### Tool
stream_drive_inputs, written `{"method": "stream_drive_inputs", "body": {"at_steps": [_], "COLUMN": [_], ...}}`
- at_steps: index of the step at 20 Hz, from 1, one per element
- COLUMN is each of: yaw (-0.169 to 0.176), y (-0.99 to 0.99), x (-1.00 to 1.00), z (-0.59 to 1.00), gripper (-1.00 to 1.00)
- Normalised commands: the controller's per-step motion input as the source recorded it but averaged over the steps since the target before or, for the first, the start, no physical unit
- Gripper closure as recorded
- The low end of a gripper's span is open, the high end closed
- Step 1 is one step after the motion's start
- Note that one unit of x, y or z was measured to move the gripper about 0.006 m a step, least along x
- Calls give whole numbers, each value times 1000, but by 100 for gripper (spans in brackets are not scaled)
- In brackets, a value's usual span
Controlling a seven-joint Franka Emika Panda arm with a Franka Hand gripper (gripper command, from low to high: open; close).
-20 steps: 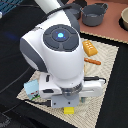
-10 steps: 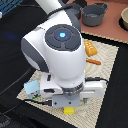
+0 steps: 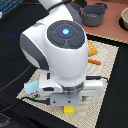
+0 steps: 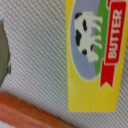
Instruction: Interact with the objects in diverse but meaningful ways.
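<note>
we count one yellow butter box, lying flat on the woven placemat near the worktop's front edge, directly under our arm; only its end peeks out in the exterior view. one small carton sits at the mat's corner, and two grey pots stand toward the far edge. we cannot tell whether our gripper's fingers are spread or together.

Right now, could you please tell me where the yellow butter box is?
The butter box lies flat on the woven placemat; in the exterior view, only its yellow edge peeks out directly beneath the arm's wrist.
</note>
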Motion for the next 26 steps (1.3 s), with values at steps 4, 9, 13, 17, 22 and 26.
{"method": "stream_drive_inputs", "body": {"at_steps": [4,9,13,17,22,26], "yaw": [6,0,12,14,52,51], "y": [607,713,811,799,533,324], "x": [-60,-210,-391,-565,-431,-369], "z": [568,318,211,150,5,-159], "gripper": [-100,-100,-100,-100,-100,-100]}}
